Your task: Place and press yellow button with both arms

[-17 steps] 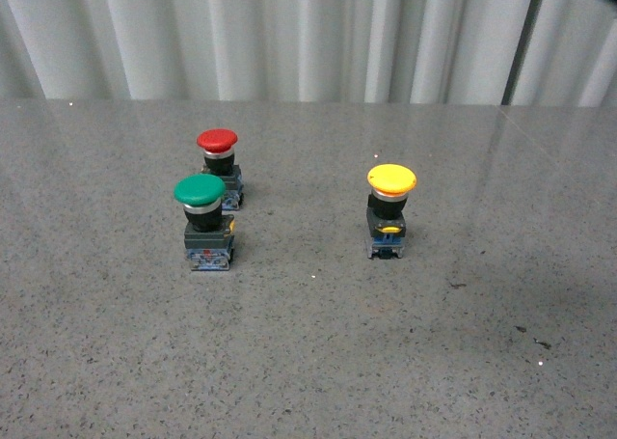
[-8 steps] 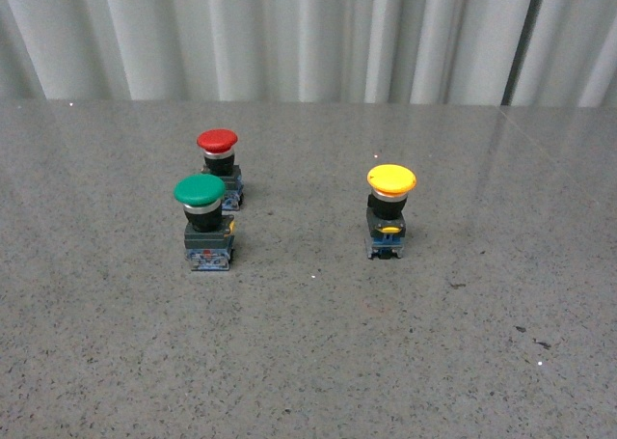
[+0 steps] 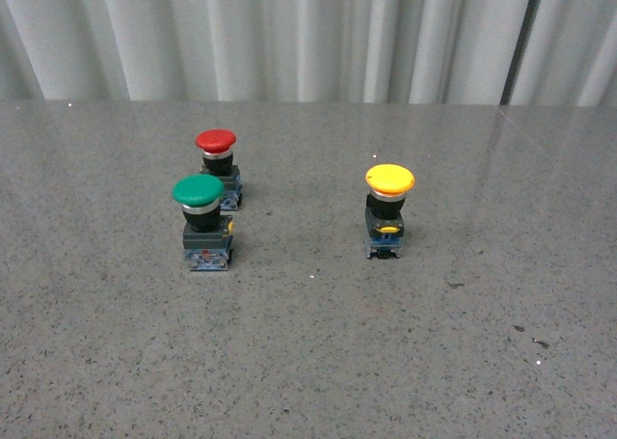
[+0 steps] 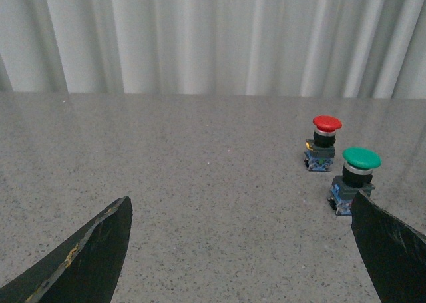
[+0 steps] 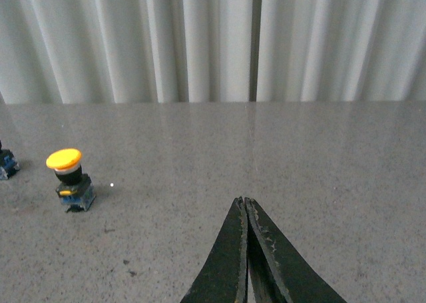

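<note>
The yellow button (image 3: pixel 389 208) stands upright on the grey speckled table, right of centre in the front view. It also shows in the right wrist view (image 5: pixel 68 178), well away from my right gripper (image 5: pixel 244 201), which is shut and empty above bare table. My left gripper (image 4: pixel 239 206) is open and empty, its black fingers (image 4: pixel 100 246) spread wide over bare table. The yellow button does not show in the left wrist view. Neither arm shows in the front view.
A green-capped button (image 3: pixel 203 222) and a red-capped button (image 3: pixel 218 167) stand close together at the left. In the left wrist view the green one (image 4: pixel 355 179) sits just beyond one finger, the red one (image 4: pixel 323 142) behind it. Pale curtains (image 3: pixel 308 34) hang behind the table.
A dark shape at the top right corner of the front view has gone out of sight. The buttons have shifted very slightly in the picture.
</note>
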### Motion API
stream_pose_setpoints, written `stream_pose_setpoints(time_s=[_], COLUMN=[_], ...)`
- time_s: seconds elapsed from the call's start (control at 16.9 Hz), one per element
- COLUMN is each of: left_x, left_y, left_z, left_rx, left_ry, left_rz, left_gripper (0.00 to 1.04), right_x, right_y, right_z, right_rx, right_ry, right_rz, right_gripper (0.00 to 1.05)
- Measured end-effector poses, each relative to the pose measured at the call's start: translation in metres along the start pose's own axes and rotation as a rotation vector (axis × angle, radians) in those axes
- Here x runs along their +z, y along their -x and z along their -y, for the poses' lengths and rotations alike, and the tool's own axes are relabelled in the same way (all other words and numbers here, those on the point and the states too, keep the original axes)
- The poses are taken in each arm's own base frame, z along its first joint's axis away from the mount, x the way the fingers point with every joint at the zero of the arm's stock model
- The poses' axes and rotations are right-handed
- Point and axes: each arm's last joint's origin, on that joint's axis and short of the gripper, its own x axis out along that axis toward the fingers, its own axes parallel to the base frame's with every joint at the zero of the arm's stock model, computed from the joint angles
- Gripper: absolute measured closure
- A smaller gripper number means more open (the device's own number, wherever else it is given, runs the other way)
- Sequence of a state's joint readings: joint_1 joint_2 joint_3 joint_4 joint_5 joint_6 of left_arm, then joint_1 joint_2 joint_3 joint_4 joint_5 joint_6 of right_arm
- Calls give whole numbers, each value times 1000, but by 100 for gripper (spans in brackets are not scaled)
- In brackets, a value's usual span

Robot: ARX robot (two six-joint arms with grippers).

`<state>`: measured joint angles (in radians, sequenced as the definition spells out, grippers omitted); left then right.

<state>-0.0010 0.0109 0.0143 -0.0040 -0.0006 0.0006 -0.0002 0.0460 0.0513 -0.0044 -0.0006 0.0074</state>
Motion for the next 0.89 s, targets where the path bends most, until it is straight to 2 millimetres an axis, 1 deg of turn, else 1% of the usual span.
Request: stream_pose_setpoints(time_s=[0.06,0.18,0.3,0.59,0.65,0.71,0.77,0.89], left_x=[0,0,0,0,0,0,0,0], left_y=[0,0,0,0,0,0,0,0], left_z=[0,0,0,0,0,0,0,0], left_rx=[0,0,2,0,0,0,0,0], left_ry=[0,0,0,0,0,0,0,0], left_rz=[0,0,-1,0,0,0,0,0], left_gripper=[7,7,7,7,7,7,7,7], right_x=[1,-2,-11,-10,-10,-10,-10,-10], right_y=[0,0,0,0,0,0,0,0], right_z=[0,0,0,0,0,0,0,0], right_rx=[0,0,0,0,0,0,0,0], right_ry=[0,0,2,2,2,2,2,2], right_rz=[6,-5,-4,3,3,3,3,3], right_gripper=[103,103,103,103,99,89,77,56])
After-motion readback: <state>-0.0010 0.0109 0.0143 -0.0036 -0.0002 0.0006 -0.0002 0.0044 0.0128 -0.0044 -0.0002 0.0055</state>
